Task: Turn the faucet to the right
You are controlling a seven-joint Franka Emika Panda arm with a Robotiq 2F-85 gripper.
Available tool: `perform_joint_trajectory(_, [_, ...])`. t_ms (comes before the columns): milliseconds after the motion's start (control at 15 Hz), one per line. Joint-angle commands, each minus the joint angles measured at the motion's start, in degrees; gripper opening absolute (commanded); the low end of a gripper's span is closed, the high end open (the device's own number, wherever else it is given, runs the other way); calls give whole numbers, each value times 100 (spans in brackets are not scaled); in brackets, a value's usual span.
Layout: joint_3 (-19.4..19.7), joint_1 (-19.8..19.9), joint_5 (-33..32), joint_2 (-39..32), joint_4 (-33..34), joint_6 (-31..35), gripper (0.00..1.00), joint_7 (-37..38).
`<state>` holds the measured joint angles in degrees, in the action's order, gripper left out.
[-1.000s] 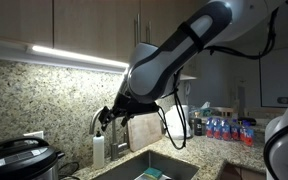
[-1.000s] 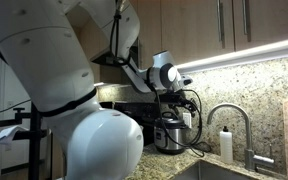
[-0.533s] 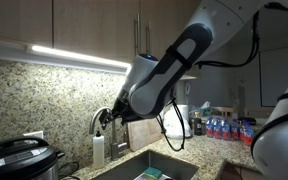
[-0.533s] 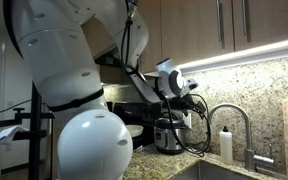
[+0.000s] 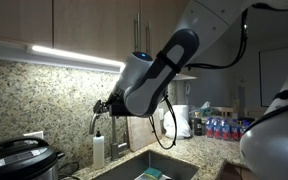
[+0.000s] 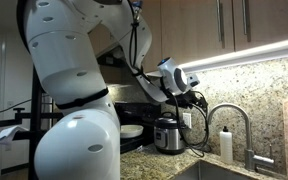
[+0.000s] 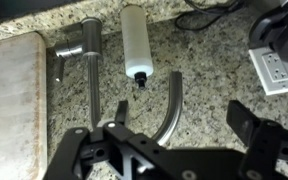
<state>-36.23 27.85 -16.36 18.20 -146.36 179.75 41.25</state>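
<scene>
The faucet (image 6: 231, 108) is a slim silver gooseneck tap behind the sink, also seen in an exterior view (image 5: 95, 124). In the wrist view its straight stem (image 7: 91, 72) and curved spout (image 7: 172, 100) lie against the granite backsplash. My gripper (image 7: 182, 118) is open, and the spout's arch lies between the two dark fingers (image 7: 243, 120), nearer the left one. In both exterior views the gripper (image 5: 104, 105) (image 6: 197, 99) hovers near the arch. I cannot tell whether it touches the spout.
A white soap bottle (image 7: 137, 45) (image 6: 225, 147) stands beside the faucet stem. A cutting board (image 7: 9, 100) leans on the wall. A wall outlet (image 7: 272, 68), a rice cooker (image 5: 19, 160), the sink (image 5: 149, 170) and drink bottles (image 5: 224, 128) are nearby.
My gripper has moved up and closer to the faucet's arch. The arm has swung with it. The faucet has not visibly turned.
</scene>
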Motion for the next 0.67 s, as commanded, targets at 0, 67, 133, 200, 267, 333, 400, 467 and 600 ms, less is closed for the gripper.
perform_joint_trajectory(0, [-1303,1532,-593,209,412,126,100,1433])
perform_joint_trajectory(67, [-1698,1938,-684,208,555,77,100,1707])
perform_joint_trajectory(133, [-2090,2342,-783,222,699,-11,100,1940])
perform_joint_trajectory(200, [-2510,2738,-840,189,823,-93,100,2132])
perform_joint_trajectory(267, [-2923,3143,-918,177,924,-192,100,2307])
perform_joint_trajectory(333, [-3338,3547,-995,162,1009,-279,100,2463])
perform_joint_trajectory(400, [-3757,3924,-1008,143,1093,-428,100,2585])
perform_joint_trajectory(467, [-4180,4318,-1022,204,1152,-504,100,2763])
perform_joint_trajectory(600, [-5030,5099,-919,311,1286,-597,100,2990])
